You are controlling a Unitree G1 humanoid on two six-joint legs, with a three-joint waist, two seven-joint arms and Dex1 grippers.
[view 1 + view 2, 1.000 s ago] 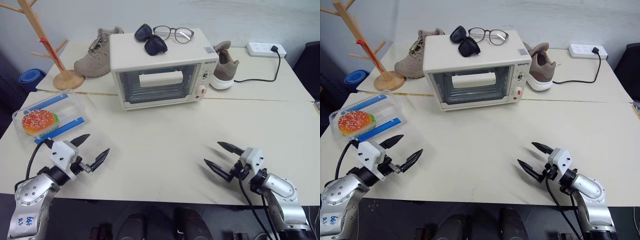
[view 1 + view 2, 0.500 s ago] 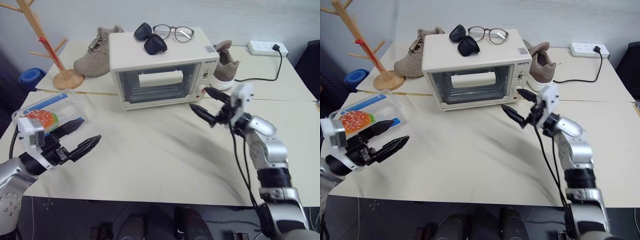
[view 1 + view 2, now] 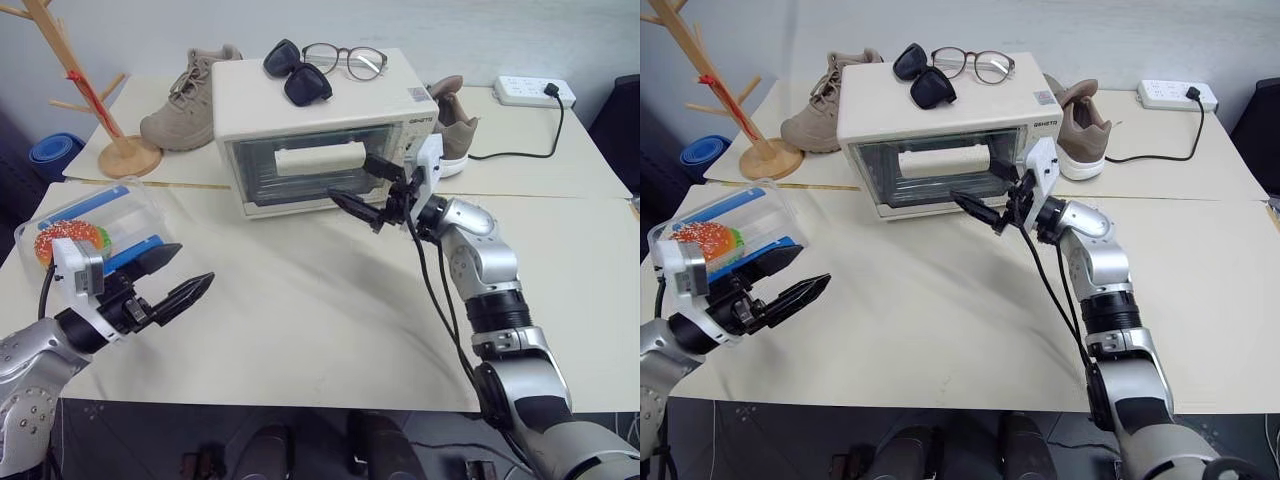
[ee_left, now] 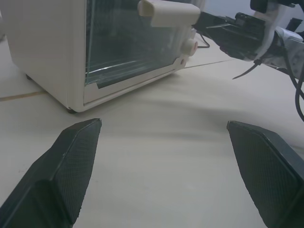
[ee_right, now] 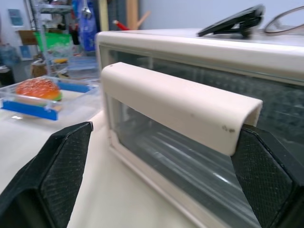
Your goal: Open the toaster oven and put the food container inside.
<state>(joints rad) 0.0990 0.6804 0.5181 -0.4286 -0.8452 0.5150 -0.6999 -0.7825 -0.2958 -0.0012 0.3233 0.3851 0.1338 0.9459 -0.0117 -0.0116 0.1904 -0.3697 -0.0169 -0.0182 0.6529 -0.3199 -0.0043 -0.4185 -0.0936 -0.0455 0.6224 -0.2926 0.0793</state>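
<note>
Two grippers, both with fingers spread and nothing held. Left gripper (image 3: 175, 280) hovers over the table's (image 3: 330, 330) near left edge, just beside one container (image 3: 85, 225): clear box, blue clips, one burger toy (image 3: 62, 240) inside, lid on. Right gripper (image 3: 365, 188) is up at the one oven (image 3: 320, 130), fingers either side of its handle (image 5: 178, 107); door shut. On the oven: one pair of sunglasses (image 3: 293, 72), one pair of glasses (image 3: 345, 58). Behind: two shoes (image 3: 185, 95), one wooden rack (image 3: 75, 85), one power strip (image 3: 530, 92).
</note>
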